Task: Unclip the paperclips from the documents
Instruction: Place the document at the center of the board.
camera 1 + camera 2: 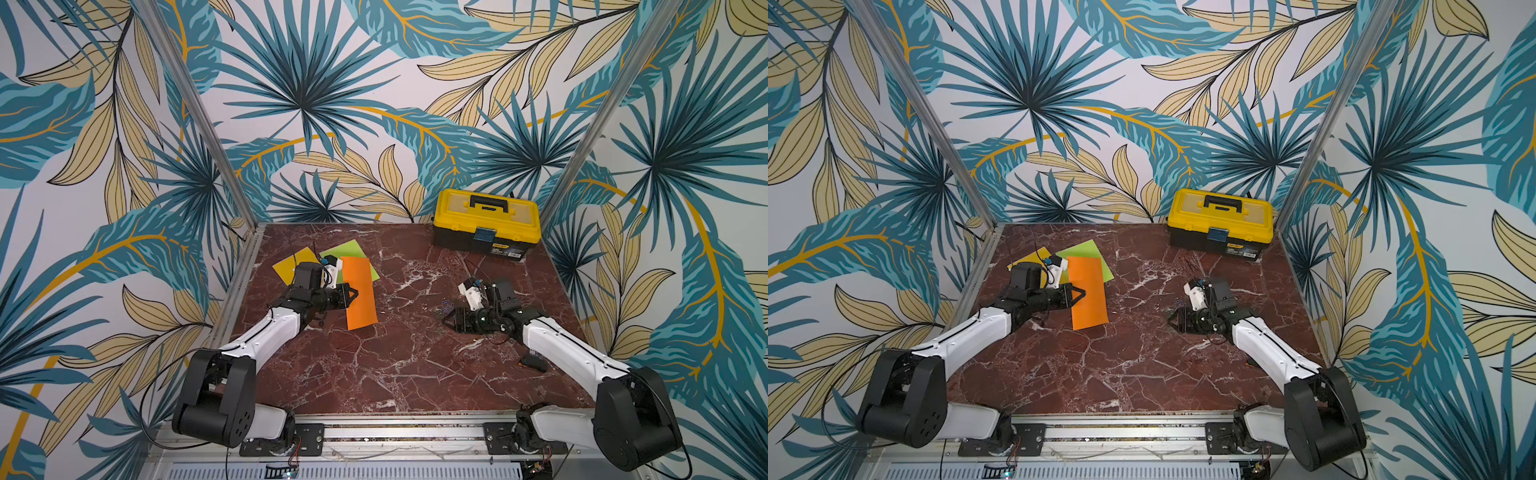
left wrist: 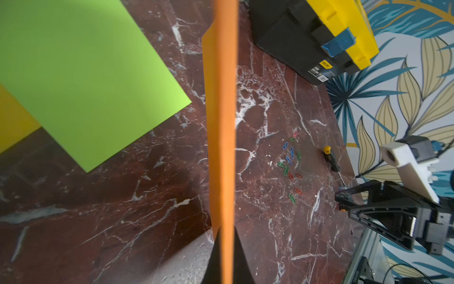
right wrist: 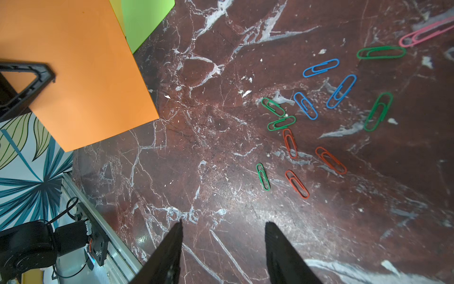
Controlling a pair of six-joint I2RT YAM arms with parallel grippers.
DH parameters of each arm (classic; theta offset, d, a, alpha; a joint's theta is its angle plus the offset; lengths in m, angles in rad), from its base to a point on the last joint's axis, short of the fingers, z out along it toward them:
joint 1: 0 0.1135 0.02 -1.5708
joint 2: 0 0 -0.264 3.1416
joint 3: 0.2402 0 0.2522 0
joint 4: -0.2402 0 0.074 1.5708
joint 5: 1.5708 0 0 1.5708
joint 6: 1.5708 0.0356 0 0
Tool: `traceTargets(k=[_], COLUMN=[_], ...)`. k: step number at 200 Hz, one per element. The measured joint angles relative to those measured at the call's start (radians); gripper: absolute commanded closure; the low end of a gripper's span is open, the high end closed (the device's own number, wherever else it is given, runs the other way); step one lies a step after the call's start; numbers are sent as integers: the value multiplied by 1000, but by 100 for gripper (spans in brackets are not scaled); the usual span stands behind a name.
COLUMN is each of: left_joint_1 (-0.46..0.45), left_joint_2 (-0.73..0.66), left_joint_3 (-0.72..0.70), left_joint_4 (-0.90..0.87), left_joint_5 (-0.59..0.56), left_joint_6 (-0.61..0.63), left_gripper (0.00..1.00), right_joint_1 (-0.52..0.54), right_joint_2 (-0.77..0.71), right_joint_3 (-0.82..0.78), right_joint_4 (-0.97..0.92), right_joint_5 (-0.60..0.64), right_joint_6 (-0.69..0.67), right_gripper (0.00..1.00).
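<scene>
Marble table (image 1: 395, 374), yellow toolbox (image 1: 486, 220) at 1 o'clock. The left claw (image 1: 353, 294) clenches the orange sheet (image 1: 361, 299) at 10 o'clock, near the green sheet (image 1: 349, 251) and yellow sheet (image 1: 289, 266). The right claw (image 3: 224, 222) gapes empty beside loose paperclips (image 3: 305, 106) at 3 o'clock.

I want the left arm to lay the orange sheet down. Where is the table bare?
The table is barest along its near edge. Also free: the strip between the orange sheet and the paperclips, and between the green sheet and the toolbox. Crowded: the sheets' far corner around the left gripper, and the paperclips by the right gripper.
</scene>
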Motion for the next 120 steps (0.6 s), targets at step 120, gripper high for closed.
traceTargets(k=[120], left_joint_1=[60], left_joint_2=[117], left_joint_3=[-93], left_joint_4=[2], left_joint_5=[-201], left_joint_6=[-65], left_gripper=[92], right_joint_1=[0], right_joint_2=[0], right_joint_3=[1], right_joint_4=[0], right_joint_5=[-14], right_joint_6=[-3], right_gripper=[45])
